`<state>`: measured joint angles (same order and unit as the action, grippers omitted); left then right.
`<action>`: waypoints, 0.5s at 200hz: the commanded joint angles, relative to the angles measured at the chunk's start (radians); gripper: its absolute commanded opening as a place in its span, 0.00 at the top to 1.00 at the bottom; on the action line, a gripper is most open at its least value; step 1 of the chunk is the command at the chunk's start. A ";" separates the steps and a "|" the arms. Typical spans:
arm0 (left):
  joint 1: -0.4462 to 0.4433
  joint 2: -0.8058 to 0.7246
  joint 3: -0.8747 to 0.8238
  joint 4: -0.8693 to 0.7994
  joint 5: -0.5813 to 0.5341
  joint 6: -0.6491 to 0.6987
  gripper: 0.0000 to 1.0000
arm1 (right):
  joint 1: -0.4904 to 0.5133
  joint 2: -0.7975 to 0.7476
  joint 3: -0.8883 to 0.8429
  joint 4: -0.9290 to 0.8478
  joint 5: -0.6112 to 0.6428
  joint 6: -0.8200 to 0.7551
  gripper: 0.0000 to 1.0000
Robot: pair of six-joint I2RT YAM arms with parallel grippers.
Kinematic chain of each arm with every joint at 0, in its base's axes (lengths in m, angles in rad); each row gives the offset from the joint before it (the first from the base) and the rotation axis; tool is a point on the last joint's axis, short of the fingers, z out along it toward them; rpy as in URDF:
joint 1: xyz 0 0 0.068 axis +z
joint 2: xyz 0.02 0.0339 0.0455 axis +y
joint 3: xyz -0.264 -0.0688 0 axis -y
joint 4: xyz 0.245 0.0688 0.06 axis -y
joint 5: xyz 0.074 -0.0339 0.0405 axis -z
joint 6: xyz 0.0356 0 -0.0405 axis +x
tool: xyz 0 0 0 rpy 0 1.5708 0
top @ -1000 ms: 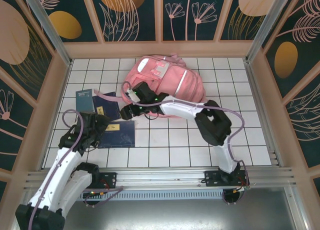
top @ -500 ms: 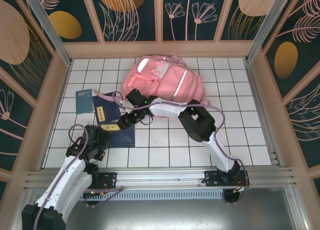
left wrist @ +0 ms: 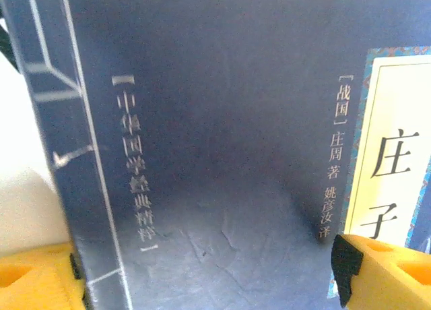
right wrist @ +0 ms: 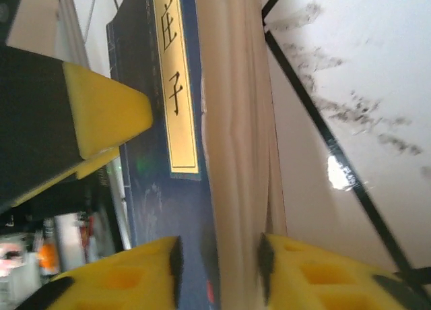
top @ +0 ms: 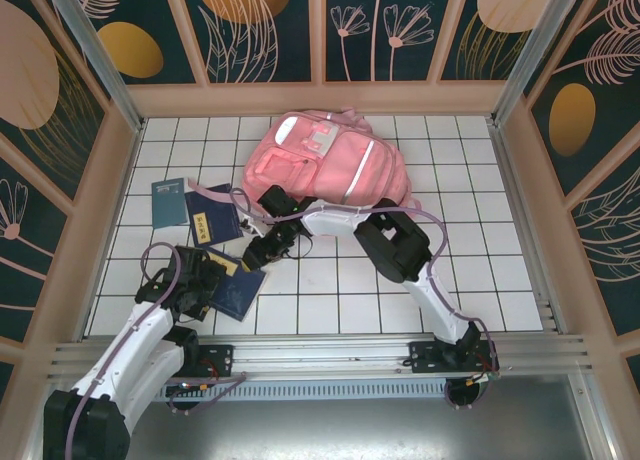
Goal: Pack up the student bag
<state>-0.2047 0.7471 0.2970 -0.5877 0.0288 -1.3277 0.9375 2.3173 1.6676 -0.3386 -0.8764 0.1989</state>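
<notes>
Navy book (top: 235, 292) about to be pinched by right gripper (right wrist: 219, 255), twisted askew; left gripper (left wrist: 202, 276) gaping, empty. Into student bag (top: 330, 160) next, probably.

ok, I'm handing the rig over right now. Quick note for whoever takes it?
Left end effector: open, over the cover of the large blue book.
Right end effector: closing on that book's edge.
The student bag lies at the back. The large book is in front of it, and the teal book and small blue book are to its left.
Done: large book not yet gripped; nothing seen in the bag.
Left: all three books into the bag. I can't tell if it's unzipped.
</notes>
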 commanded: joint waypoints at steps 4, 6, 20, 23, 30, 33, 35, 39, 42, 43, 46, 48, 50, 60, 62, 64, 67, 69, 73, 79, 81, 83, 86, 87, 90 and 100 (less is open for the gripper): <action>-0.003 0.029 -0.072 0.327 0.114 0.037 0.12 | 0.002 0.027 -0.007 0.051 -0.159 0.060 0.80; -0.003 0.027 -0.070 0.323 0.114 0.038 0.12 | 0.002 0.027 -0.005 0.051 -0.160 0.062 0.82; -0.004 0.009 -0.059 0.313 0.108 0.042 0.12 | 0.000 0.024 0.004 0.057 -0.165 0.075 0.93; -0.004 0.007 -0.057 0.313 0.109 0.043 0.12 | 0.000 0.025 0.006 0.060 -0.169 0.078 0.95; -0.003 -0.001 -0.055 0.314 0.113 0.045 0.13 | 0.000 0.022 0.009 0.062 -0.178 0.083 0.96; -0.004 -0.001 -0.055 0.315 0.116 0.045 0.12 | 0.000 0.022 0.011 0.062 -0.179 0.085 0.97; -0.004 -0.002 -0.054 0.316 0.118 0.045 0.12 | 0.001 0.022 0.013 0.062 -0.180 0.086 0.98; -0.003 -0.003 -0.053 0.318 0.121 0.045 0.12 | 0.000 0.021 0.016 0.062 -0.180 0.087 0.99; -0.003 -0.003 -0.053 0.321 0.124 0.046 0.12 | 0.001 0.022 0.019 0.062 -0.180 0.091 1.00; -0.003 -0.003 -0.053 0.322 0.124 0.046 0.12 | 0.002 0.022 0.018 0.063 -0.180 0.091 1.00; -0.004 -0.002 -0.052 0.325 0.129 0.048 0.12 | 0.003 0.022 0.021 0.063 -0.182 0.092 1.00; -0.003 -0.001 -0.052 0.328 0.131 0.049 0.12 | 0.003 0.023 0.022 0.063 -0.182 0.092 0.99; -0.003 -0.001 -0.053 0.332 0.134 0.050 0.12 | 0.003 0.025 0.025 0.063 -0.182 0.094 0.99; -0.003 0.001 -0.054 0.347 0.147 0.055 0.13 | 0.004 0.034 0.035 0.066 -0.188 0.105 0.93; -0.004 0.002 -0.053 0.349 0.148 0.056 0.13 | 0.004 0.036 0.036 0.067 -0.190 0.108 0.92; -0.003 0.002 -0.054 0.350 0.149 0.057 0.13 | 0.004 0.038 0.040 0.067 -0.192 0.110 0.90; -0.003 0.002 -0.055 0.353 0.150 0.058 0.13 | 0.004 0.044 0.044 0.065 -0.195 0.112 0.89; -0.003 0.002 -0.056 0.354 0.153 0.058 0.13 | 0.004 0.046 0.047 0.064 -0.197 0.112 0.89; -0.003 0.000 -0.058 0.358 0.155 0.057 0.13 | 0.006 0.053 0.053 0.060 -0.203 0.114 0.88; -0.003 -0.001 -0.060 0.368 0.161 0.054 0.13 | 0.008 0.060 0.061 0.055 -0.213 0.113 0.86; -0.003 -0.002 -0.062 0.372 0.164 0.054 0.13 | 0.009 0.063 0.064 0.053 -0.216 0.112 0.85; -0.004 -0.002 -0.064 0.377 0.166 0.052 0.13 | 0.009 0.066 0.065 0.050 -0.219 0.112 0.84; -0.003 -0.001 -0.067 0.383 0.170 0.051 0.13 | 0.011 0.071 0.070 0.046 -0.221 0.111 0.83; -0.004 -0.001 -0.069 0.386 0.172 0.051 0.13 | 0.012 0.072 0.072 0.044 -0.222 0.111 0.83; -0.004 -0.002 -0.072 0.393 0.176 0.048 0.13 | 0.014 0.077 0.079 0.038 -0.224 0.109 0.82; -0.003 0.001 -0.083 0.413 0.190 0.038 0.13 | 0.023 0.098 0.105 0.008 -0.238 0.093 0.81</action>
<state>-0.2028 0.7326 0.2951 -0.5808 0.0460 -1.2835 0.9249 2.3634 1.7134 -0.3111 -1.0321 0.3016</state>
